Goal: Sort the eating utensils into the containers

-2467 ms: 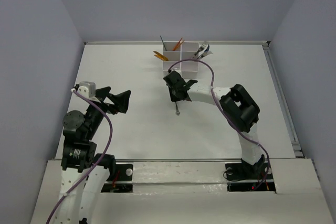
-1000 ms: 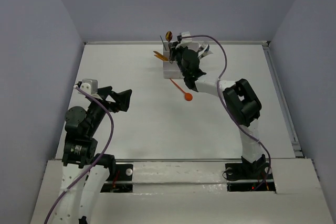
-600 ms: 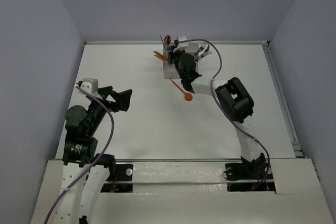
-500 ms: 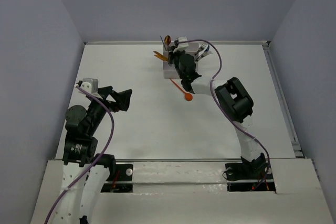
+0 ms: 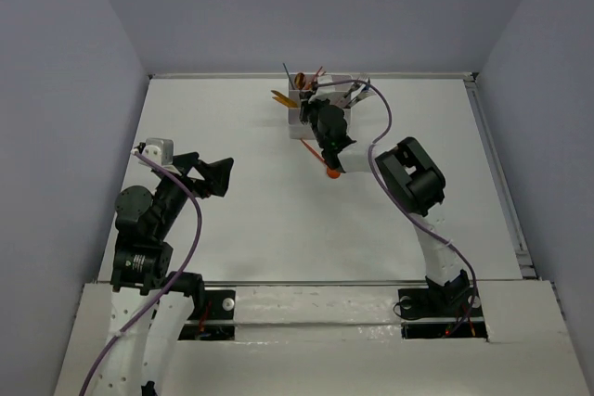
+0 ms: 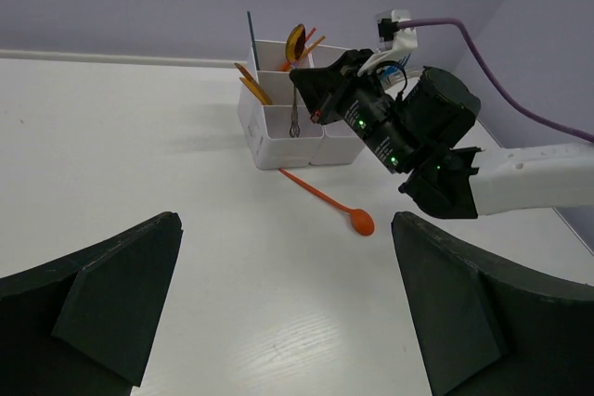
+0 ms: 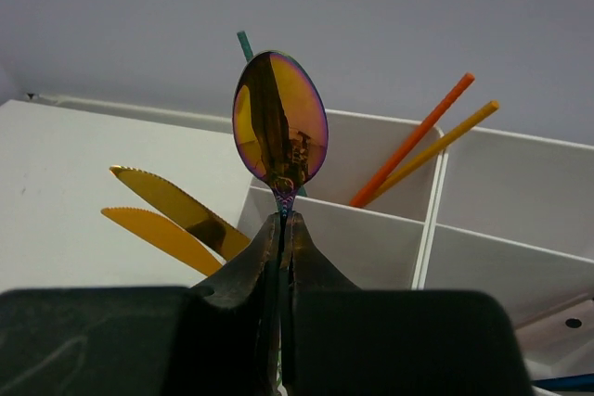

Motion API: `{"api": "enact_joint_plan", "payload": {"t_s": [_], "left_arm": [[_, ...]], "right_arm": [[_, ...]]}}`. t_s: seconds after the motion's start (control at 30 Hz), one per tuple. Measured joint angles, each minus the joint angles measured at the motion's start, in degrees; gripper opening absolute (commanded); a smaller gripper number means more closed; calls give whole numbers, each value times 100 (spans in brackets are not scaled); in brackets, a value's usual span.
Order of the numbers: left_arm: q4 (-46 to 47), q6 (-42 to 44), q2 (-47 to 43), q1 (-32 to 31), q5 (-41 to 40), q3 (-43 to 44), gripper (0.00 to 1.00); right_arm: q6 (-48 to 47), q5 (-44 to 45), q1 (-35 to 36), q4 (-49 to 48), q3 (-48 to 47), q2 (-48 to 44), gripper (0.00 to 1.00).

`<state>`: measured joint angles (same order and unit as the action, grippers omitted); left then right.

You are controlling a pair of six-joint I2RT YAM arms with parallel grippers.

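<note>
My right gripper [image 7: 281,220] is shut on the neck of a spoon with a shiny gold-purple bowl [image 7: 278,118]. The spoon stands bowl up, its handle hanging down into the front left compartment of the white containers [image 7: 371,229]. From above, the right gripper [image 5: 308,104] hovers at the left column of the containers [image 5: 297,121]. An orange spoon [image 5: 327,164] lies on the table just in front of the block; it also shows as the orange spoon [image 6: 327,199] in the left wrist view. My left gripper [image 6: 292,308] is open and holds nothing, far to the left [image 5: 212,176].
Two yellow serrated knives [image 7: 172,206] lean out of a left compartment. Orange and yellow sticks [image 7: 422,141] and a teal piece [image 7: 243,44] stand in back compartments. Forks [image 5: 358,90] stick out of the right side. Grey walls enclose the table.
My right gripper carried the gold-bowled spoon from mid-table up to the containers, and over the last second lowered it at their left column. The left arm has not moved.
</note>
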<state>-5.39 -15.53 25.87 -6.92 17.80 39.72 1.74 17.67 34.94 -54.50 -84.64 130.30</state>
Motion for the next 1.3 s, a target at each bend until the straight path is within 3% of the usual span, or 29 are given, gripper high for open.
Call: {"api": "enact_joint_plan", "payload": {"t_s": [0.1, 0.23, 0.43, 0.67, 0.9, 1.03, 1.3], "left_arm": [[2, 0, 0, 0, -2, 0, 99], [2, 0, -7, 55, -7, 0, 99], [2, 0, -11, 63, -22, 0, 99], [0, 0, -11, 72, -46, 0, 99], [0, 0, -11, 107, -46, 0, 99], [0, -2, -9, 109, -26, 0, 99], [0, 0, -22, 109, -28, 0, 99]], "right_arm": [[11, 26, 0, 2, 37, 59, 19], [7, 31, 0, -9, 146, 55, 47], [61, -133, 0, 345, 409, -313, 54], [326, -684, 0, 1023, 1248, -1888, 54], [1014, -1635, -2, 2361, 1891, -3121, 59], [1163, -2203, -2, 3276, 2181, -3167, 62], [1032, -2538, -2, 4988, 1729, -2505, 82]]}}
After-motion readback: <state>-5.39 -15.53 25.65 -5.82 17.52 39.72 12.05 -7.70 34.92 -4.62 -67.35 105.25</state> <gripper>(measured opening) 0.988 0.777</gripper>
